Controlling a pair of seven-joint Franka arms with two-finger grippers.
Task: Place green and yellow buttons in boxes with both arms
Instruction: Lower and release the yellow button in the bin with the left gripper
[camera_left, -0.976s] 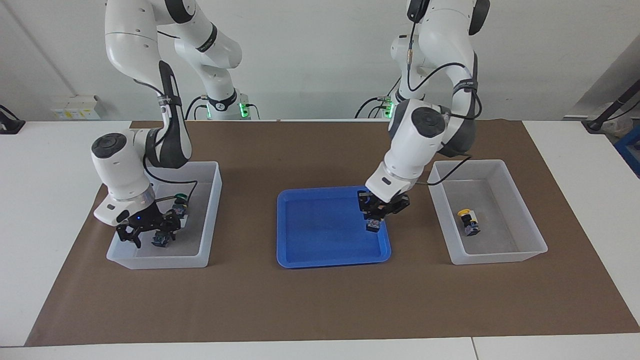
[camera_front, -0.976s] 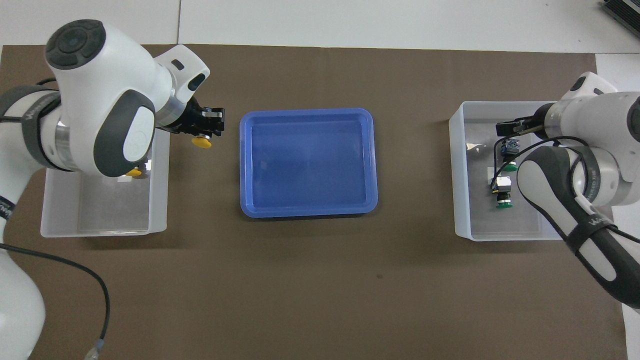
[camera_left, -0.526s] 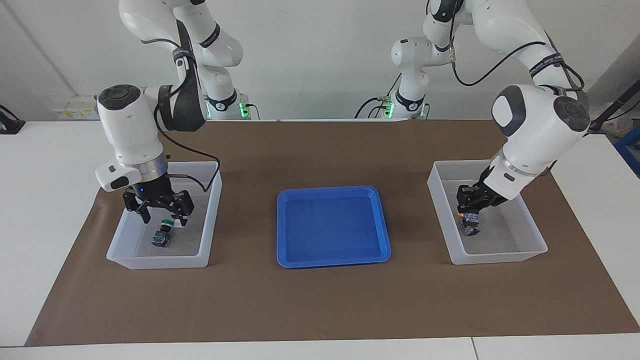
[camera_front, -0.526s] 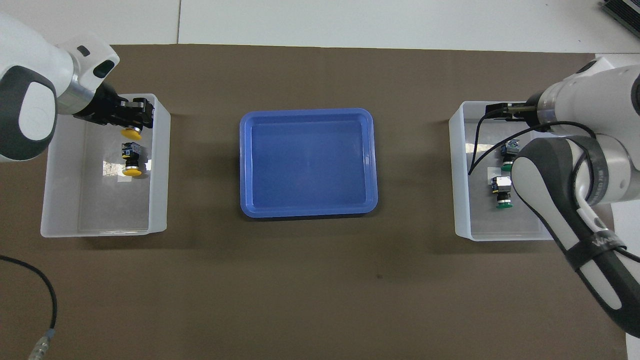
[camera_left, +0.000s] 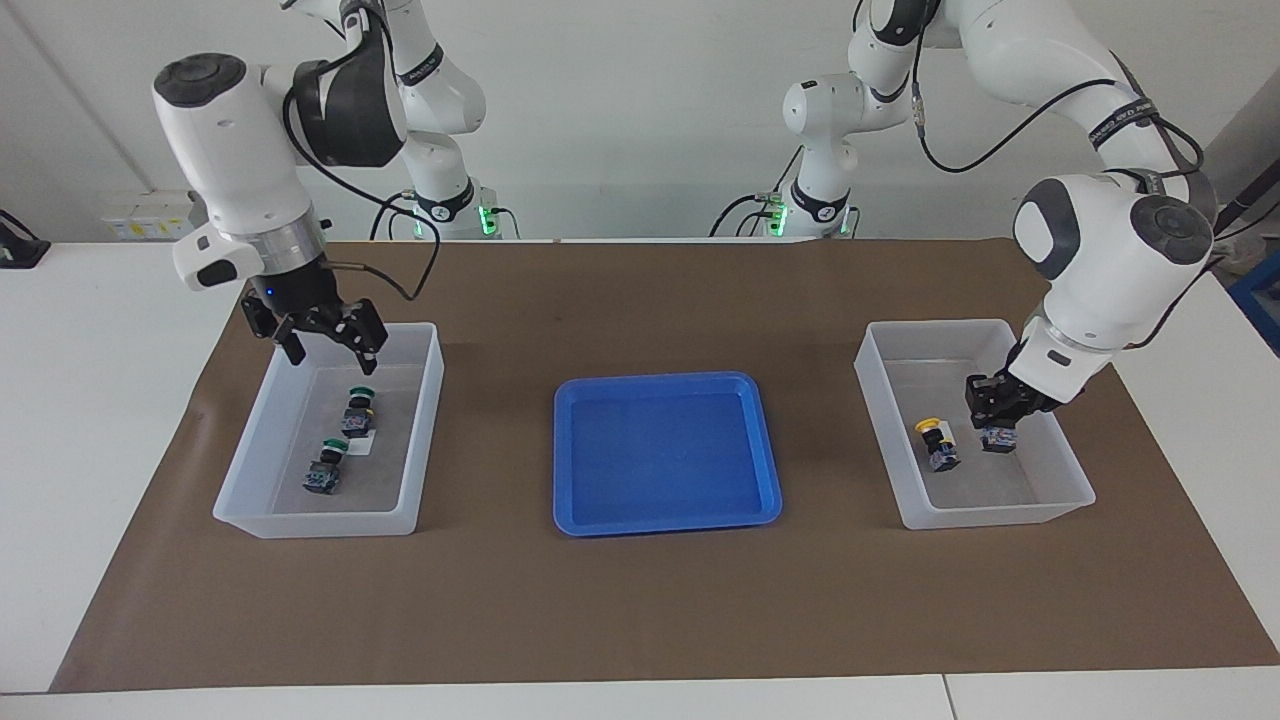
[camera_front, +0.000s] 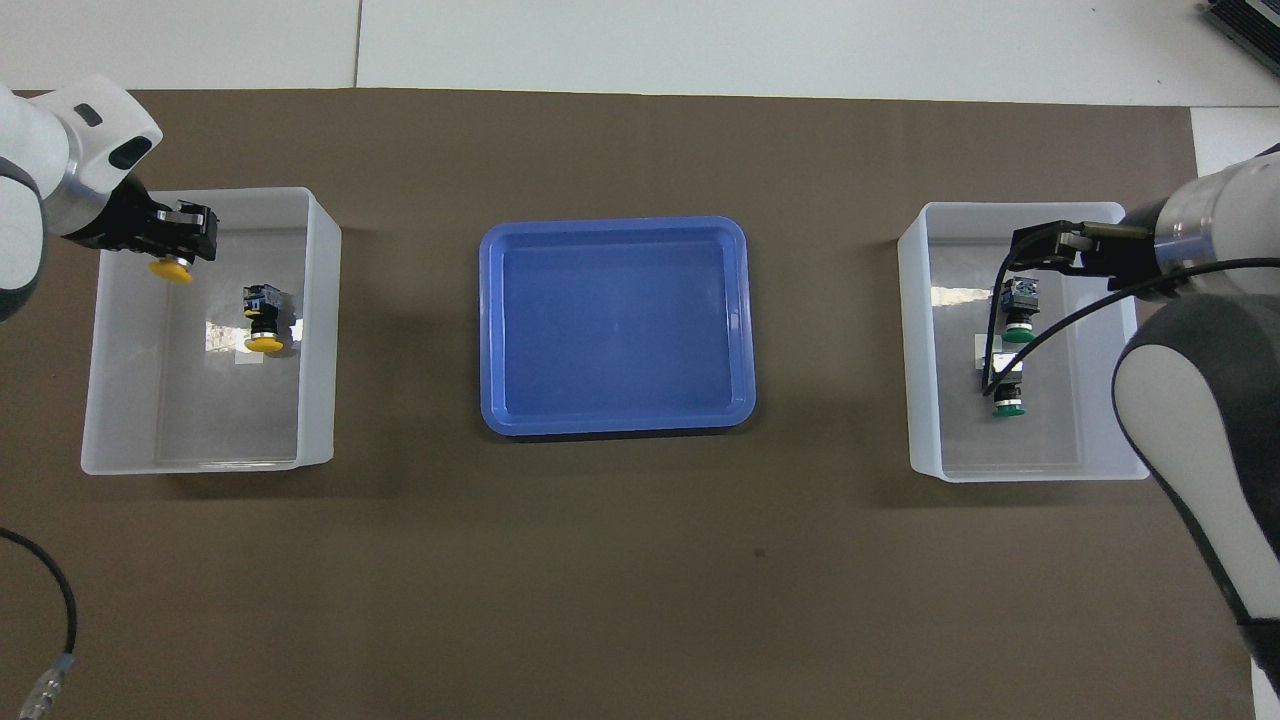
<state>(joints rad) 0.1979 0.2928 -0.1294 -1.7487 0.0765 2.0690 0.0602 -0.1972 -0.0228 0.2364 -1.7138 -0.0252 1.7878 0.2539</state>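
My left gripper (camera_front: 182, 232) pinches a yellow button (camera_front: 171, 270) over its box (camera_front: 318, 330), beside the other yellow one (camera_front: 264, 318). My right gripper (camera_left: 322, 338) hangs spread above two green buttons (camera_left: 357, 408) in its box (camera_left: 425, 420).

Two black-bodied push buttons with round green caps (camera_left: 342, 450) lie on their sides in a translucent white plastic bin (camera_left: 425, 420) toward the right arm's end. One yellow-capped button (camera_left: 937, 444) lies in the matching bin (camera_left: 1060, 455); another (camera_left: 997, 437) hangs gripped just beside it.
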